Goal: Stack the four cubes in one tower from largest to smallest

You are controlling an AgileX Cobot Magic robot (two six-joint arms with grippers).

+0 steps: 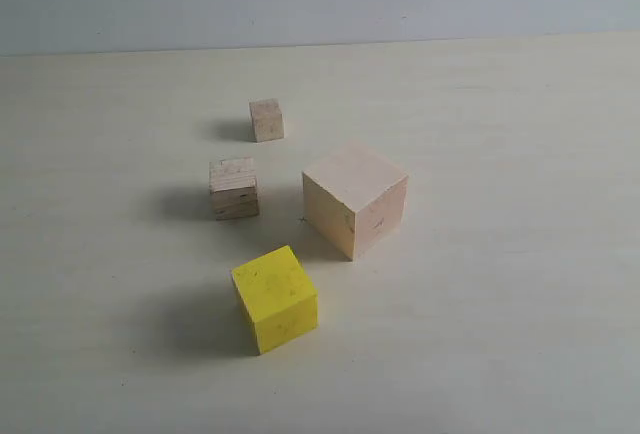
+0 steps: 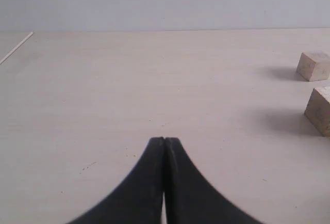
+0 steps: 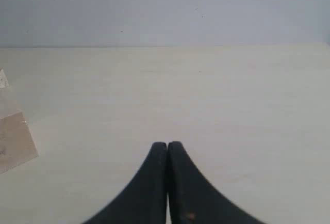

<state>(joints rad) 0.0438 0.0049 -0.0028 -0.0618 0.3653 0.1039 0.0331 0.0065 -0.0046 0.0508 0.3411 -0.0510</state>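
Exterior view: four cubes on the counter, none stacked, each standing apart. One largest cube, pale wood, sits centre right. One yellow cube, bright, is nearest the camera. One grainy cube, darker wood, stands left of the largest. One smallest cube, pale, is farthest back.

Left wrist view: the left pincer is pressed together, tips touching, over bare counter, with the smallest and grainy cubes off to one side.

Right wrist view: the right pincer is pressed together as well, and the largest cube shows at the frame's edge.
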